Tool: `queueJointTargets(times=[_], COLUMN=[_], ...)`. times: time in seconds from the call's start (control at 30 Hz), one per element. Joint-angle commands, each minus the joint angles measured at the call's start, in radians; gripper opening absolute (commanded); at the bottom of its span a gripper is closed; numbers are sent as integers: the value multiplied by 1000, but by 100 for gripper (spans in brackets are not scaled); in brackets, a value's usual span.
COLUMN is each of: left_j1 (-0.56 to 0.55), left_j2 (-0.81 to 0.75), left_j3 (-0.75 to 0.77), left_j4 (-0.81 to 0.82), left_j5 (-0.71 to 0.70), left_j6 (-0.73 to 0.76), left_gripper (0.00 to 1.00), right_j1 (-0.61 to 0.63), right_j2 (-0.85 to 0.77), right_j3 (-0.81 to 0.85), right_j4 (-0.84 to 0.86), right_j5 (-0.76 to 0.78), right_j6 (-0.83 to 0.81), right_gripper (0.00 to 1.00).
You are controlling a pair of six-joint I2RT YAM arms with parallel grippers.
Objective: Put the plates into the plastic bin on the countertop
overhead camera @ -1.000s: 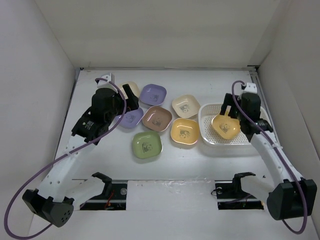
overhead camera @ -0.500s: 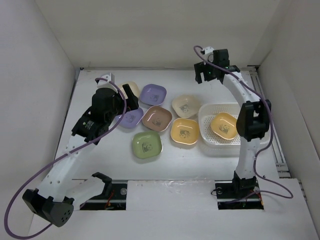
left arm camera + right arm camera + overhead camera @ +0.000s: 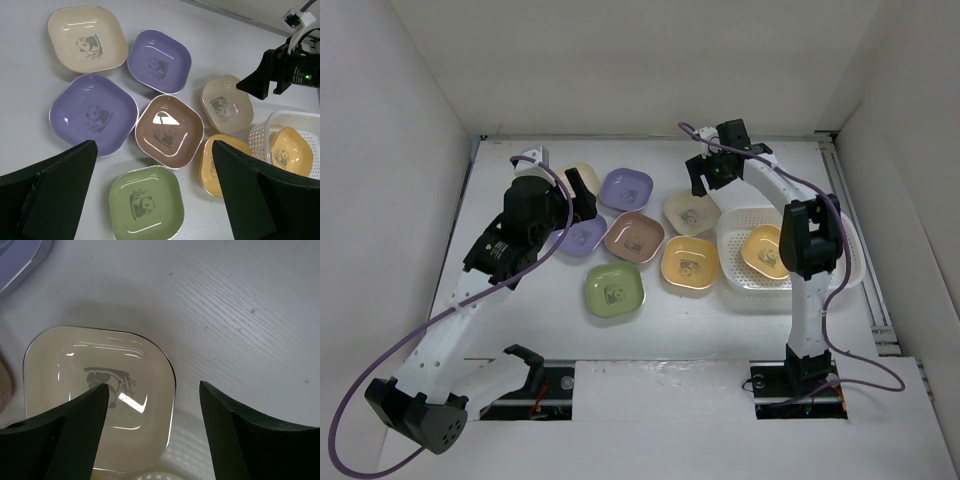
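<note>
Cream plate [image 3: 125, 375] beneath parted right pincer [image 3: 152, 386], just beside plastic bin [image 3: 732, 250]

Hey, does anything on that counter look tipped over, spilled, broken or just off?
Nothing stands out. One yellow plate lies flat inside the plastic bin; the other seven plates sit face up on the countertop, none flipped or stacked. The right pincer hovers open above the cream plate beside the bin.

Our left arm [image 3: 470, 290] reaches forward with its elbow bent, and the left tool [image 3: 582, 195] hangs with its jaws spread wide, empty. Our right arm [image 3: 807, 250] stretches far forward and inward. The right tool [image 3: 706, 178] points down, jaws apart, gripping nothing.
</note>
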Motion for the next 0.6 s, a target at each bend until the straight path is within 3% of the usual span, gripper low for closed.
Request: queueJointTargets(times=[0.0, 0.4, 0.53, 0.57], left_j1=[0, 0, 0, 0], left_j2=[-4, -4, -13, -13], left_j3=[2, 2, 2, 2], left_j4=[11, 2, 2, 2], left_j5=[-11, -29, -40, -49], left_j6=[12, 12, 12, 12], left_gripper=[100, 100, 100, 100], right_j1=[-3, -23, -32, -32], right_j2=[10, 82, 103, 112], right_j3=[-9, 13, 31, 43], right_j4=[7, -28, -39, -39], right_j5=[17, 24, 23, 13], right_j6=[-5, -5, -5, -5], right_gripper=[78, 69, 59, 41])
